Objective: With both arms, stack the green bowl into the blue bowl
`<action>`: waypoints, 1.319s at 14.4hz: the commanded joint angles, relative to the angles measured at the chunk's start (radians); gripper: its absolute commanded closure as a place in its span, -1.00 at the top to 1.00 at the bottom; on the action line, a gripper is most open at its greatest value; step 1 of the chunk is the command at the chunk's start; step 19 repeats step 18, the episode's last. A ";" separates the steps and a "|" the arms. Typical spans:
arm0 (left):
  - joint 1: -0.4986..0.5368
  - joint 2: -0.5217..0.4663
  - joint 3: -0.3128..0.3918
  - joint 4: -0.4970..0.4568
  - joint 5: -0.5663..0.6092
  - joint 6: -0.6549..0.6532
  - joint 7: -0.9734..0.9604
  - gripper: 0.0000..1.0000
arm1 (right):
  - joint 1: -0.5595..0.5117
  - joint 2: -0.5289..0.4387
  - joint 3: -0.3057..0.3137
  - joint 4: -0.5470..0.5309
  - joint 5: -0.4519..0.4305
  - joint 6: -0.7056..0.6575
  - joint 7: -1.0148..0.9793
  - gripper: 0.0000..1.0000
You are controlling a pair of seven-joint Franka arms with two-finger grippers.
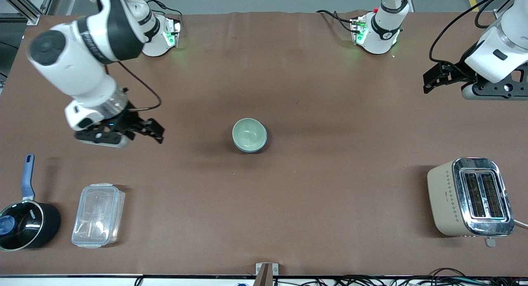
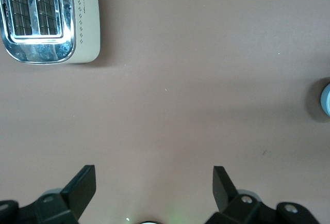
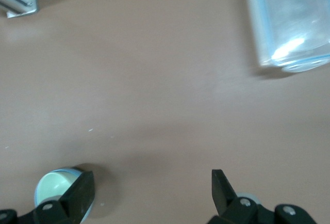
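Observation:
The pale green bowl (image 1: pixel 248 133) sits nested inside the blue bowl (image 1: pixel 257 149) at the middle of the table; only the blue bowl's outer wall shows around it. My right gripper (image 1: pixel 159 133) is open and empty, up over bare table toward the right arm's end, apart from the bowls. Its wrist view shows the green bowl (image 3: pixel 53 187) beside one finger of the gripper (image 3: pixel 152 180). My left gripper (image 1: pixel 427 83) is open and empty over bare table at the left arm's end. Its wrist view shows the gripper (image 2: pixel 154 175) over bare cloth and the bowls' edge (image 2: pixel 326 100) at the frame's border.
A beige and chrome toaster (image 1: pixel 470 197) stands at the left arm's end, near the front camera, and shows in the left wrist view (image 2: pixel 46 17). A black saucepan with a blue handle (image 1: pixel 24 226) and a clear plastic container (image 1: pixel 98 215) lie at the right arm's end.

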 commanded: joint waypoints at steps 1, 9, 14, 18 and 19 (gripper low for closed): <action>0.012 -0.006 -0.002 -0.003 -0.001 0.007 0.020 1.00 | -0.107 0.004 0.018 0.140 -0.018 -0.146 -0.100 1.00; 0.016 -0.019 0.007 0.018 0.032 -0.043 0.064 1.00 | -0.259 0.005 0.018 0.447 -0.070 -0.484 -0.251 1.00; 0.018 -0.011 0.008 0.046 0.032 -0.042 0.066 1.00 | -0.257 -0.073 0.021 0.429 -0.078 -0.620 -0.246 1.00; 0.016 -0.006 0.008 0.046 0.032 -0.042 0.064 1.00 | -0.257 -0.117 0.021 0.352 -0.080 -0.595 -0.251 1.00; 0.016 -0.006 0.008 0.046 0.032 -0.042 0.064 1.00 | -0.257 -0.117 0.021 0.352 -0.080 -0.595 -0.251 1.00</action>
